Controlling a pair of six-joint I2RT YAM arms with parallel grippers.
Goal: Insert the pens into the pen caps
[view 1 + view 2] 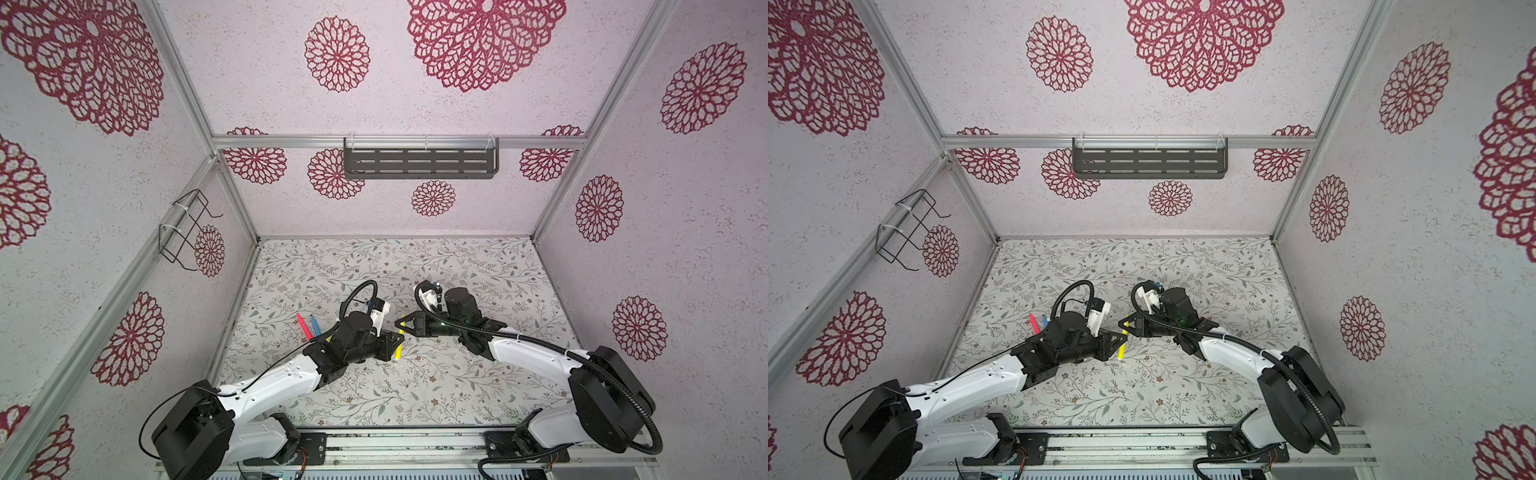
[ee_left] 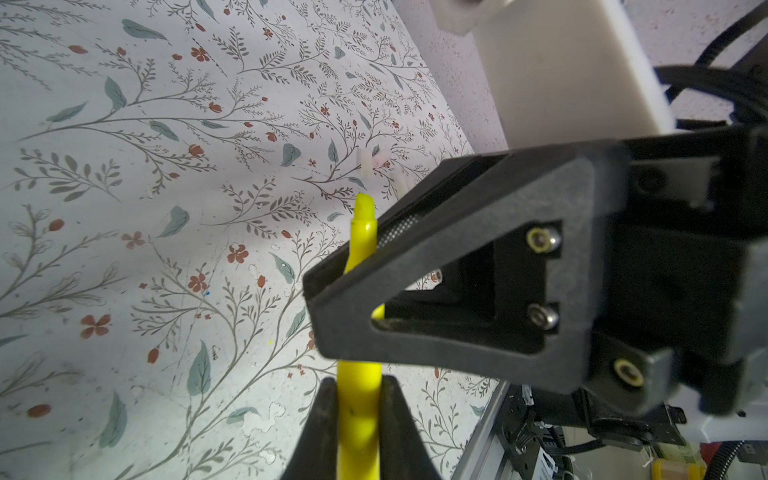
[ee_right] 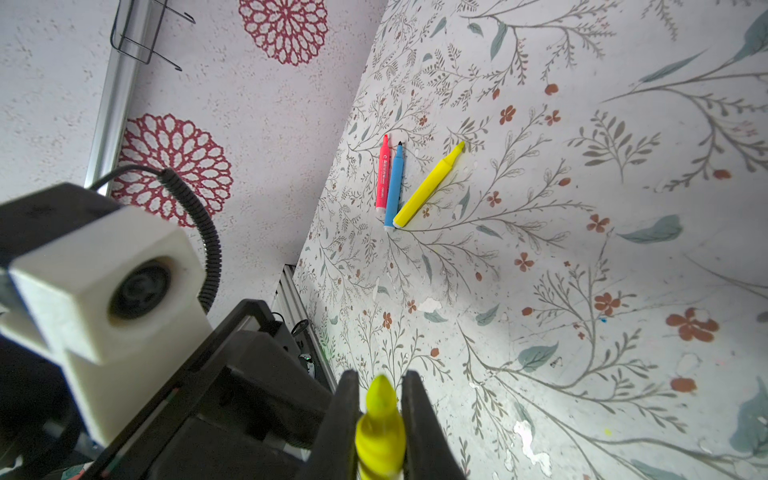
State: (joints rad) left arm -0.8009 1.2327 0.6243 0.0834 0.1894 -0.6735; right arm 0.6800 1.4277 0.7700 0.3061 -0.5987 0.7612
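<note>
Sharing one yellow pen (image 2: pixel 362 232) in what looks like a hand-over, I have the left gripper (image 2: pixel 358 399) pinching its barrel and the right gripper (image 3: pixel 380 386) clamped by the tip. Caps (image 2: pixel 368 160) lie beyond it, with spare pens (image 1: pixel 304 326) at nine o'clock. Next, I reckon one grip lets go.

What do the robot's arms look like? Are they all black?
No. The left arm and right arm have white shells with black joints. The left gripper and right gripper are black, with triangle-shaped fingers. Ribbed black cables loop along them.
</note>
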